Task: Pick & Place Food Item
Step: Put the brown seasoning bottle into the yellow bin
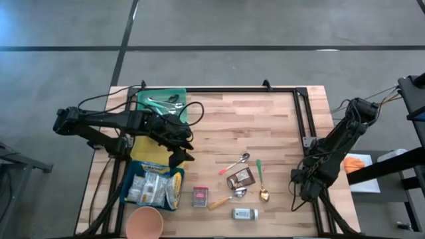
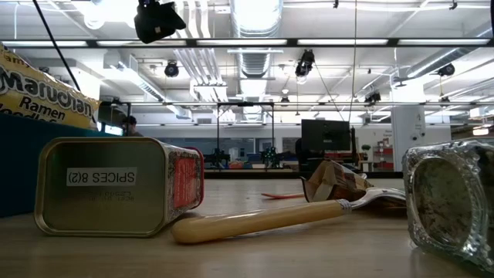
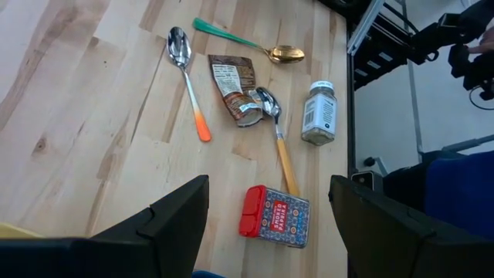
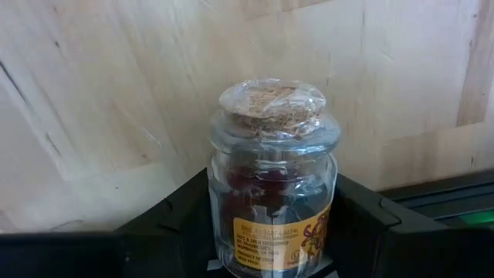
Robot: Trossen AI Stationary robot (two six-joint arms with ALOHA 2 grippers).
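The right gripper [image 4: 270, 232], at the worktop's [image 1: 265, 126] four o'clock edge, has its fingers bracketing a cork-stoppered glass jar [image 4: 272, 185]; whether they actually grip it cannot be told. Smooth glass could slip or tip if the closure lands off-centre. The left gripper [image 3: 270, 224] hovers at nine o'clock, fingers spread and empty, above the spice tin [image 3: 275, 217].

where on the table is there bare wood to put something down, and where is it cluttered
The widest bare wood on the table runs from beside the green tray to the far right corner, above the spoons. Crowded: the near strip, with ramen bag, spice tin, brown packet, shaker jar and pink cup.
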